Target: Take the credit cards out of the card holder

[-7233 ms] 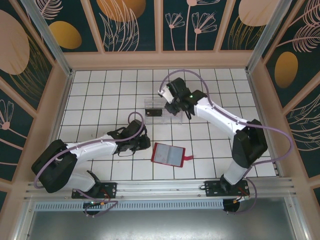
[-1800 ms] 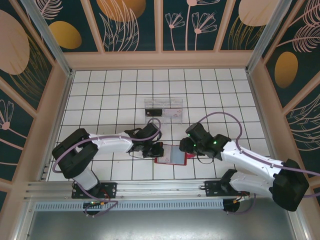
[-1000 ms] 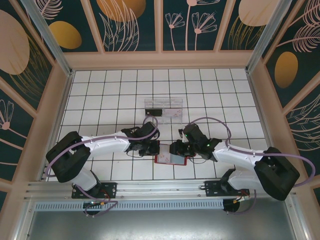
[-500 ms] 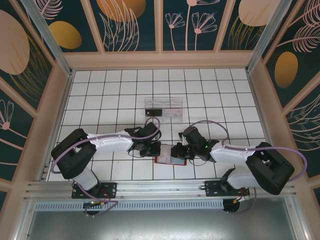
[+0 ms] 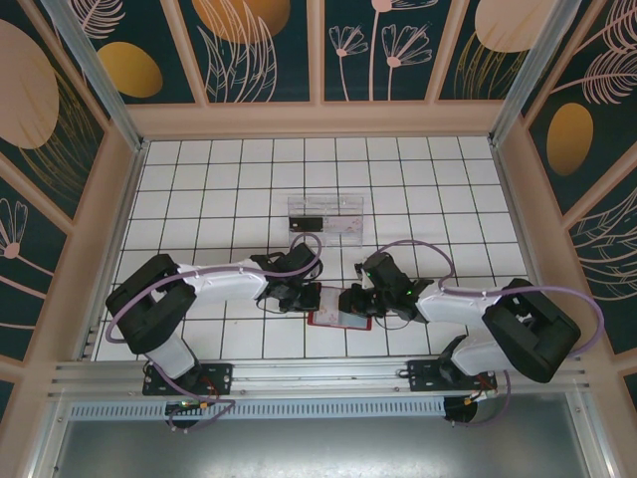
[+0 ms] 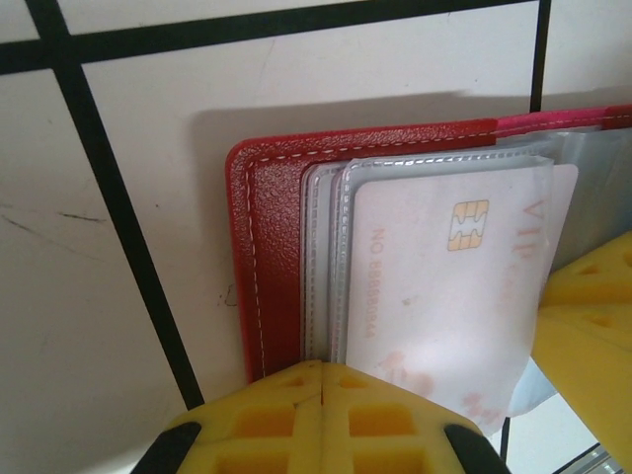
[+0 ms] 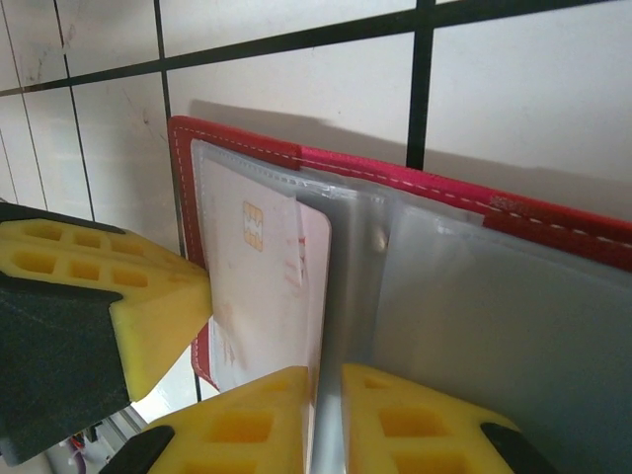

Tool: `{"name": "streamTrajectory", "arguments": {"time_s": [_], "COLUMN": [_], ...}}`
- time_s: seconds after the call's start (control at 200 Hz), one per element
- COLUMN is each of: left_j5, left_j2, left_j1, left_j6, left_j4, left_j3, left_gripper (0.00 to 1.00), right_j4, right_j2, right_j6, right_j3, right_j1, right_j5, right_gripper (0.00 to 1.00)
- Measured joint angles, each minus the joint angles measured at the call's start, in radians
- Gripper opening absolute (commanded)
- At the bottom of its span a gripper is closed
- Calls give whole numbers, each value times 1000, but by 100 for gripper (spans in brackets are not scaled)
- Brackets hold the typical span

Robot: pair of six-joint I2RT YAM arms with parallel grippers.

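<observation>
The red card holder (image 5: pixel 338 321) lies open on the tiled floor near the front, its clear sleeves facing up. A white credit card (image 6: pixel 434 286) with a gold chip sits in a left-hand sleeve, its edge poking out toward the fold. My left gripper (image 5: pixel 309 297) is shut, and its tips (image 6: pixel 323 367) press down on the card holder (image 6: pixel 272 257) at the sleeves' edge. My right gripper (image 7: pixel 329 380) is closed to a thin gap, its tips on either side of the edge of the credit card (image 7: pixel 257 296) at the fold of the card holder (image 7: pixel 553 212).
A clear plastic tray (image 5: pixel 343 211) stands a few tiles behind the card holder, with a dark card (image 5: pixel 307 223) lying in it. Wooden walls ring the floor. The arms' rail runs along the front edge.
Seven seconds ago my right gripper was at the tray and my left was beside the card holder. Both now sit on it. Over the last second the right jaws narrowed.
</observation>
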Motion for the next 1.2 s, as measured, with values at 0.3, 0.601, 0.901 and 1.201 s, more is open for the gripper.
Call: {"name": "streamTrajectory", "arguments": {"time_s": [0.3,0.601,0.901,1.201], "left_j5": [3,3,3,4], "left_j2": [2,2,2,2], "left_j1": [0,0,0,0], "left_j6": [3,3,3,3], "left_j4": [-1,-1,-1,-1], "left_j3": [1,1,1,1], "left_gripper": [3,3,3,3], "right_j4": [37,73,128,176], "right_j2": [5,19,19,-2], "right_j6": [15,19,39,50], "right_j3": [-14,-25,-50,-86], "right_j1": [-1,-2,-6,-6], "right_j5": [-10,-23,-45,-74], "right_gripper": [15,12,14,15]}}
